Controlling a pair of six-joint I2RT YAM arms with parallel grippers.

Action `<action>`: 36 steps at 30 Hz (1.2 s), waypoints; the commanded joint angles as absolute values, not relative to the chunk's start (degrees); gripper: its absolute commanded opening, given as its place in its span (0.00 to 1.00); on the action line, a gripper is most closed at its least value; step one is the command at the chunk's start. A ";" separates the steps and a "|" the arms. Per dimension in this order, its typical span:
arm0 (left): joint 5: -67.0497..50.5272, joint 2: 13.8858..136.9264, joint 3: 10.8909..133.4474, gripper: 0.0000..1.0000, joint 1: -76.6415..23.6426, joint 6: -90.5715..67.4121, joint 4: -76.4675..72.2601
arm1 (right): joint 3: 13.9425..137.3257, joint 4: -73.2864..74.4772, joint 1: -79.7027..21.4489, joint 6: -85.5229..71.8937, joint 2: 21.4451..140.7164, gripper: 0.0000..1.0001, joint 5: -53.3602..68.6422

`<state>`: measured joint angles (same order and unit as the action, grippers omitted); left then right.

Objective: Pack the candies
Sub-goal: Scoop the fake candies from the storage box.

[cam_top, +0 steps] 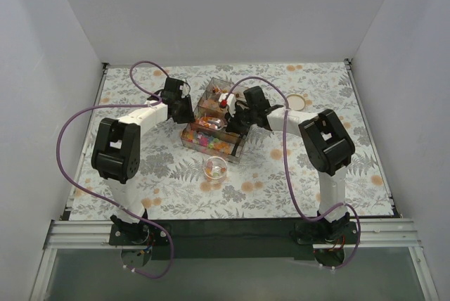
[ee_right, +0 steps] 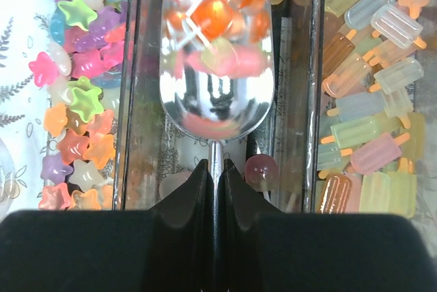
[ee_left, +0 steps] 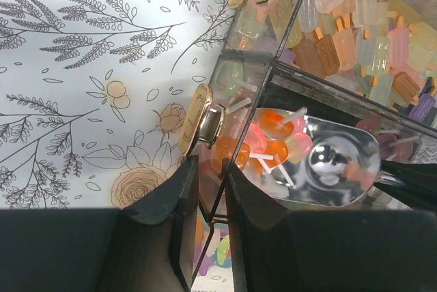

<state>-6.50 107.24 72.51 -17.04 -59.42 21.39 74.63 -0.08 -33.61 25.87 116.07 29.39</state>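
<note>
Floral tablecloth [cam_top: 316, 174] holds the box [cam_top: 211, 90]; glossy orange, pink candies [ee_right: 212, 16] fill scoop [ee_right: 218, 108].

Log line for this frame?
left gripper: shut on clear acrylic candy box wall | right gripper: shut on silver metal scoop | load: round orange-pink lollipop candies, in middle compartment

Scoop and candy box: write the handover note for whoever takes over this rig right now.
Left tool: shut on a wall of the clear box, just below a gold knob, apparently steadying it.
Right tool: shut on the handle of the scoop, which is at the box's middle compartment, loaded with candies.
Done: scoop is filled; the small cup in front of the box holds only a few candies.
To do: lift the scoop out level, tip it into the cup, probably repeat.
</note>
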 commanded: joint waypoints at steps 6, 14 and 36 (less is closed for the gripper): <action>-12.92 105.21 73.74 0.08 -18.54 -64.34 20.39 | 71.45 -2.81 -34.80 24.52 115.40 0.01 38.23; -13.45 104.77 74.79 0.12 -18.46 -65.13 20.48 | 73.39 -4.66 -35.51 22.06 116.02 0.01 39.90; -5.90 95.90 78.76 0.63 -15.29 -68.20 24.52 | 77.86 -0.09 -35.51 25.40 115.84 0.01 38.84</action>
<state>-9.19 101.73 78.41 -15.79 -67.09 23.92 73.38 -0.03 -34.15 25.65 114.48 32.80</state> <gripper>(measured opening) 0.629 0.157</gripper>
